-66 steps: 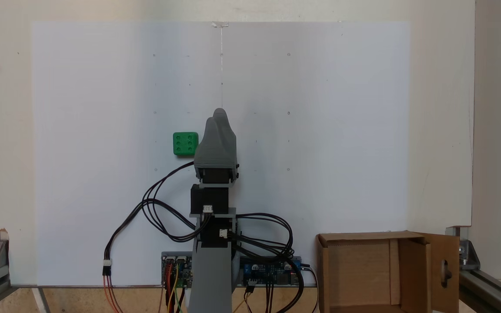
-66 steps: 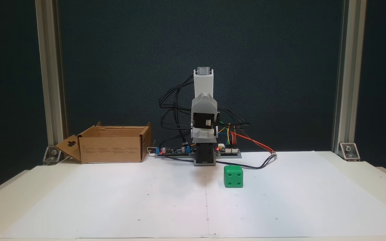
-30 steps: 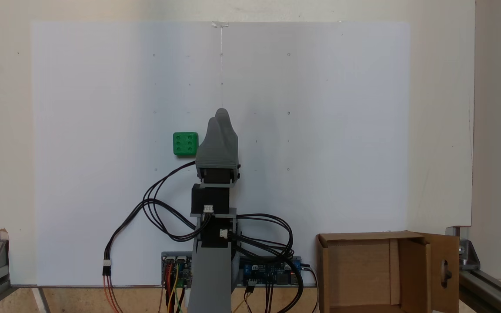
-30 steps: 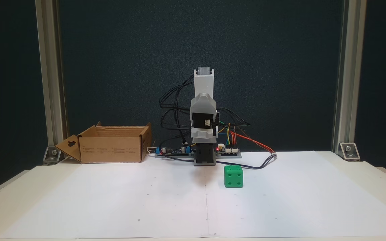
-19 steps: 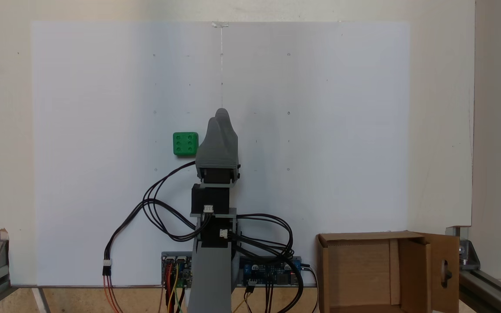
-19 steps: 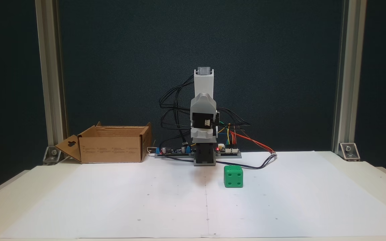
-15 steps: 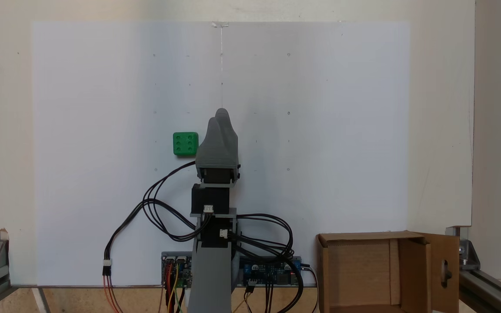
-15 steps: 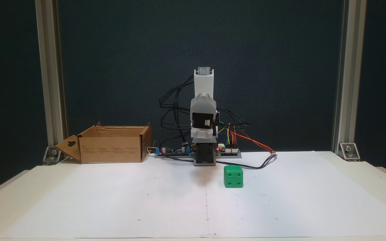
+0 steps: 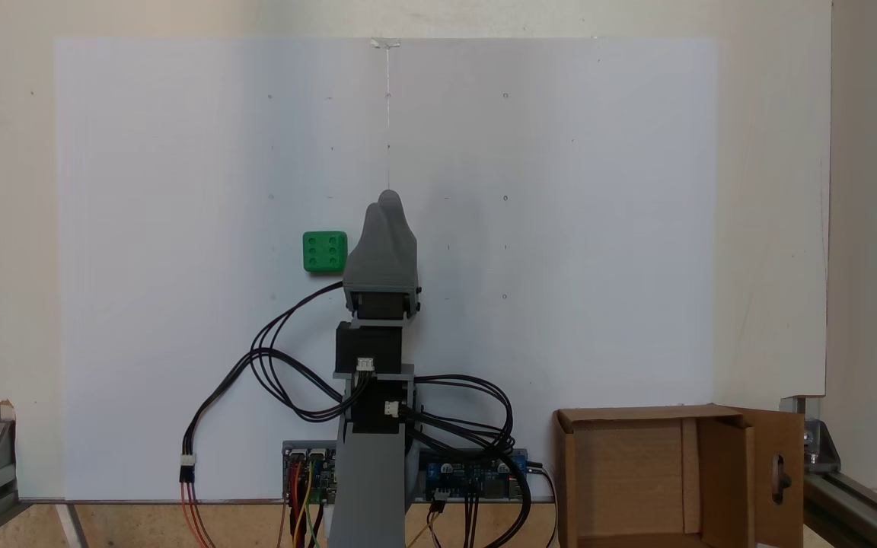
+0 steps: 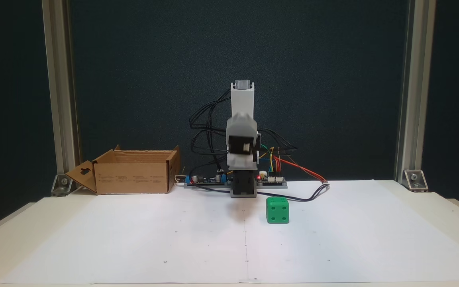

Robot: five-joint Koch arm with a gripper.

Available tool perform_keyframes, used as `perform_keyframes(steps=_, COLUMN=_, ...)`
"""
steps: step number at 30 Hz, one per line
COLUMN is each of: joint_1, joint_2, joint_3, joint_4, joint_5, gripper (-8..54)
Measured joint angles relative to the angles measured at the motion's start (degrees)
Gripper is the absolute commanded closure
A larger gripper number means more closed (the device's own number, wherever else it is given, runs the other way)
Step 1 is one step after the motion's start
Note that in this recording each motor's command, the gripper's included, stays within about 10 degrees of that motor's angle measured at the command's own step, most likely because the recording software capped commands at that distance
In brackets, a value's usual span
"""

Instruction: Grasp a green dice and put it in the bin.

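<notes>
The green dice (image 9: 325, 252) is seen resting on the white surface (image 9: 560, 228), just left of the end effector (image 9: 387, 199) in the view from above, six pips upward. The end effector's tips are partly open, empty. The bin (image 9: 636, 472) stands well apart beside the arm's base.

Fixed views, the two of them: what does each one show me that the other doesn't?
A fixed view alone looks down on the dice and its six-pip top, into the bin, which looks bare inside, and onto the hand, whose tips are partly open.

A fixed view alone shows the dice's four-pip side, the bin's outer wall, and how tall the arm stands against a dark backdrop.

Both fixed views show the dice resting on the white paper, apart from the hand and far from the bin.
</notes>
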Motion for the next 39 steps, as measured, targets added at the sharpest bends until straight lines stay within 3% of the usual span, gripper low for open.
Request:
perform_keyframes(steps=12, joint_1=0.00, joint_2=0.00, joint_3=-13.27, joint_4=44.74, joint_5=0.00, gripper=3.6)
perform_keyframes(steps=22, joint_1=-1.14, joint_2=0.00, joint_3=-34.80, joint_4=82.53, joint_5=0.53, gripper=3.8)
perform_keyframes(steps=39, joint_1=-17.49, joint_2=-4.13, joint_3=-65.39, joint_4=136.76, joint_5=21.18, gripper=3.6)
